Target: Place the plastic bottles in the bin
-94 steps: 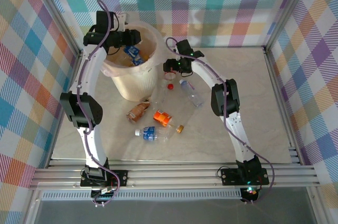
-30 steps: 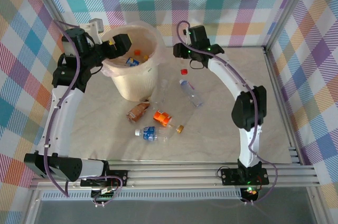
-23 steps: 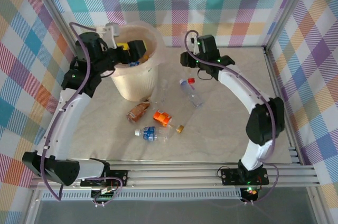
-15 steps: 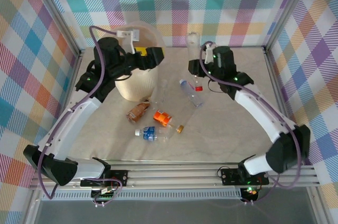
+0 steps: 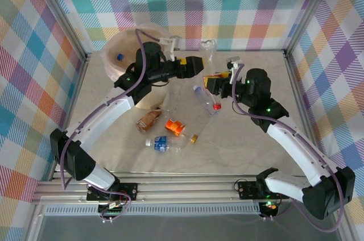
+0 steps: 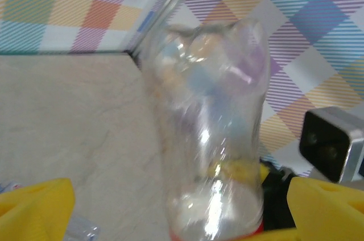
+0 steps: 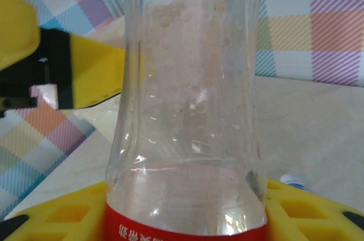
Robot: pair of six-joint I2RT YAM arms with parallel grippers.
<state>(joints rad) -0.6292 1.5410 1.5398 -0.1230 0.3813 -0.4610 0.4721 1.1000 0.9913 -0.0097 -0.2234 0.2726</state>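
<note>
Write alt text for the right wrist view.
A clear, red-labelled plastic bottle rises up the middle of the frame, clamped at its lower end between the yellow fingers of the right gripper. The left gripper, yellow and black, sits at the left; behind are the pale table and a plaid wall.

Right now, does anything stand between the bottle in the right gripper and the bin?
Yes. The left gripper, jaws open, hangs between the bin and the clear bottle that the right gripper is shut on, and the left arm stretches across the bin's front. A straight swing there would likely hit them.
</note>
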